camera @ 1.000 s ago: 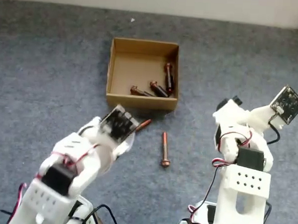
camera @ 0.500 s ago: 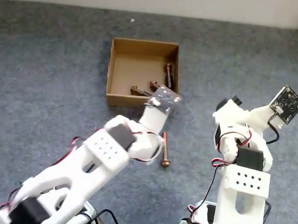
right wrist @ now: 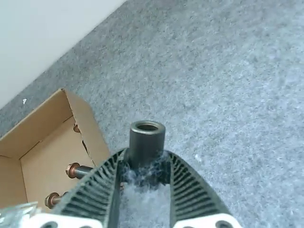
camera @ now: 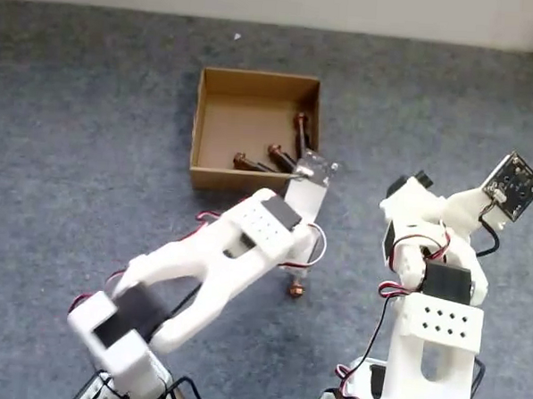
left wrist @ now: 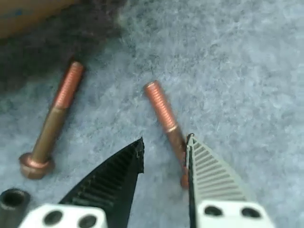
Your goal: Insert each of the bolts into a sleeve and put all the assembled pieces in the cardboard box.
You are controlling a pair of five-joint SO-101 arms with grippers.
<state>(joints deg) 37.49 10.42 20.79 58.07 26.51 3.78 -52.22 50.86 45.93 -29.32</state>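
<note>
Bolts, two of them, lie loose on the carpet [left wrist: 247, 71] just in front of the box [camera: 213, 116]. The near bolt [left wrist: 164, 111] lies between the left gripper's [left wrist: 164, 145] fingertips. Its shank is close against the pale finger [left wrist: 213, 180] and its head end is hidden behind that finger. The jaws stand partly open and grip nothing. The far bolt [left wrist: 50, 126] lies beside the first, clear of the dark finger [left wrist: 111, 178], with its threaded end toward the box wall. Near its head sits what looks like a second sleeve [left wrist: 12, 200], dark and partly cut off.

From above, the left arm [camera: 219, 260] stretches across the carpet to the box's near right corner and covers most of both bolts. One bolt head [camera: 295, 290] shows just past the arm's edge.

The right gripper [right wrist: 145, 156] is closed on a sleeve [right wrist: 147, 137], held upright with its open end up, above bare carpet. The right arm [camera: 432, 289] stands to the right of the box, well apart from it.

Inside the box, three assembled pieces [camera: 282, 156] lie in the near right corner, one along the right wall and two by the near wall.
</note>
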